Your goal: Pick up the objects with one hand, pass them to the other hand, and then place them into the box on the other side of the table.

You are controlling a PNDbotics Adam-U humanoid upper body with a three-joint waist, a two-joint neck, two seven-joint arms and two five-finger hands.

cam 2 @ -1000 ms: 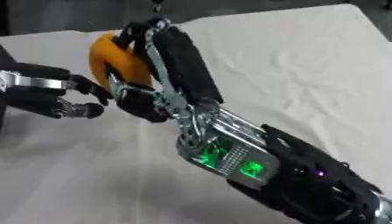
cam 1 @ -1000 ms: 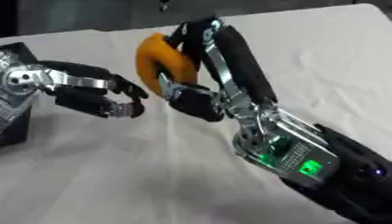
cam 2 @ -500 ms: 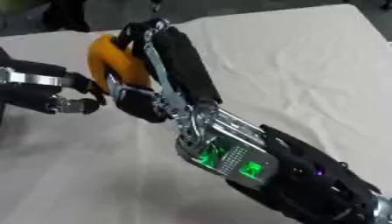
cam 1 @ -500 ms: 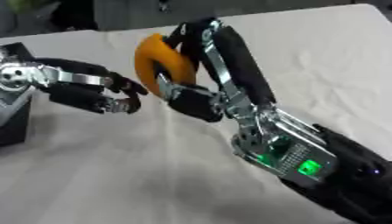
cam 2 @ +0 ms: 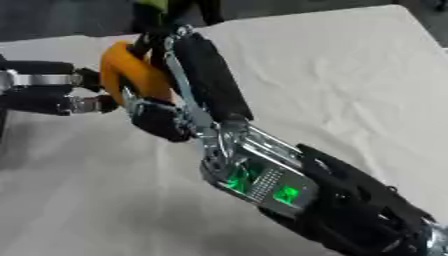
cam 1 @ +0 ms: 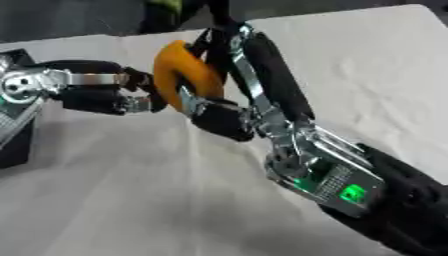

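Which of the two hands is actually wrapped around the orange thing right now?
The right hand, entering from lower right, has its fingers curled round the orange object. The left hand, from the left edge, only reaches its fingertips up to it.

No readable text or labels.

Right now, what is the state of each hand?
Right hand: shut on the orange object.
Left hand: reaching to the orange object; fingers cannot be told.

The curved object [cam 1: 186,74] sits between left robot hand [cam 1: 131,93] and right robot hand [cam 1: 229,95].
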